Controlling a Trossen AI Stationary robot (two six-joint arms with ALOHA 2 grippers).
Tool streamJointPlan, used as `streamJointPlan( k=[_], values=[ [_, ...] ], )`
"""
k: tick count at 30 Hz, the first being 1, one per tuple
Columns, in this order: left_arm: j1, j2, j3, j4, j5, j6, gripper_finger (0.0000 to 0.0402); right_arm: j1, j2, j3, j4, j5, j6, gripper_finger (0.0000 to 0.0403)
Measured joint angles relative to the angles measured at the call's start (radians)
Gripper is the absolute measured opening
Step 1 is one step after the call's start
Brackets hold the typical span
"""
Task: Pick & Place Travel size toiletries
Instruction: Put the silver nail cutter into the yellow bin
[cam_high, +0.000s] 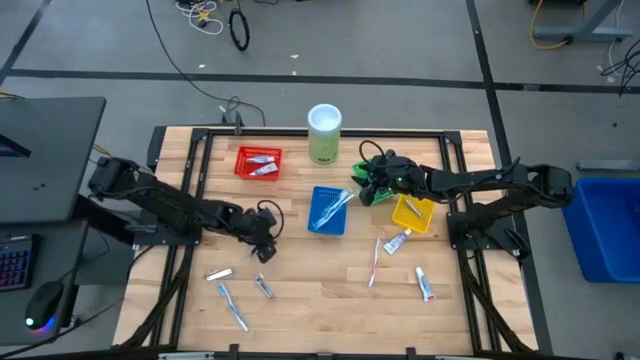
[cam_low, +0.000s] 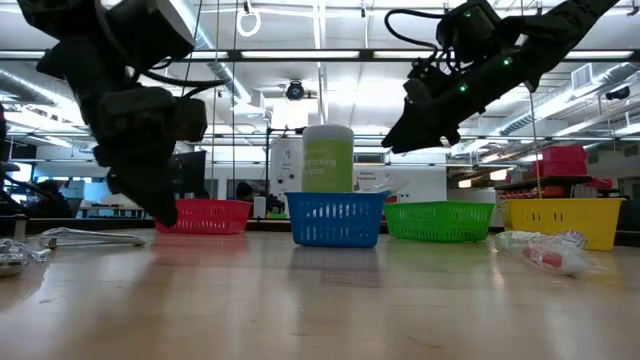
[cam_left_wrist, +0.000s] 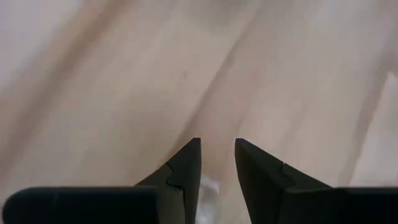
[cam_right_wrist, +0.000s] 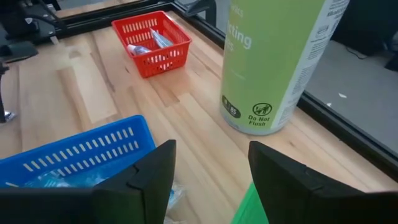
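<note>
My left gripper (cam_high: 262, 248) points down just above the wood at mid-table, left of the blue basket (cam_high: 328, 210). Its fingers (cam_left_wrist: 217, 143) stand close together with a small pale crinkled item (cam_left_wrist: 208, 188) on the table beyond them. My right gripper (cam_high: 366, 186) hovers open and empty over the green basket (cam_high: 358, 168), fingers wide apart (cam_right_wrist: 211, 146). Loose toiletries lie flat on the table: a silvery sachet (cam_high: 219, 273), a toothbrush (cam_high: 232, 305) and a small item (cam_high: 263, 287) near the left, and a toothbrush (cam_high: 375, 262) and two white tubes (cam_high: 397, 242) (cam_high: 425, 285) near the right. My left gripper has nothing between its two fingers, which come from above and point down. Only a small patch of the pale item shows far back between them. The item lies on the table.
A red basket (cam_high: 258, 162) holds tubes, the blue basket holds toothbrushes, and a yellow basket (cam_high: 412, 213) stands right of it. A tall pale-green canister (cam_high: 325, 133) stands at the far edge. Bare wood lies along the near edge.
</note>
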Motion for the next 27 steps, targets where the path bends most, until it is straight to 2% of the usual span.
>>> streamJointPlan(
  k=[4,7,9,11,13,16,19,21,24,27],
  values=[
    [0.051,-0.024,0.000,0.080,-0.007,0.144,0.0098,0.000,0.000,0.000,0.000,0.000,-0.016,0.0216],
    [0.079,-0.023,0.000,0.186,0.060,0.297,0.0103,0.000,0.000,0.000,0.000,0.000,-0.036,0.0212],
    [0.102,-0.023,0.001,0.204,0.105,0.315,0.0113,0.000,0.000,0.000,0.000,0.000,-0.061,0.0210],
    [0.123,-0.024,0.001,0.176,0.122,0.262,0.0131,0.000,0.000,0.000,0.003,0.000,-0.086,0.0209],
    [0.131,-0.037,0.004,0.120,0.129,0.229,0.0150,0.000,0.000,0.000,0.015,0.000,-0.110,0.0209],
    [0.129,-0.036,0.064,-0.074,0.156,0.236,0.0178,0.000,0.000,0.000,0.051,0.000,-0.139,0.0212],
    [0.122,-0.036,0.182,-0.306,0.161,0.276,0.0198,0.000,0.000,0.000,0.099,0.000,-0.158,0.0217],
    [0.103,-0.036,0.260,-0.436,0.117,0.285,0.0204,0.000,0.000,0.000,0.124,0.000,-0.177,0.0220],
    [0.066,-0.036,0.337,-0.563,0.058,0.209,0.0206,0.000,0.000,0.000,0.139,0.000,-0.197,0.0222],
    [0.014,-0.036,0.335,-0.604,0.052,0.095,0.0206,0.000,0.000,0.000,0.136,0.000,-0.199,0.0220]
  ],
)
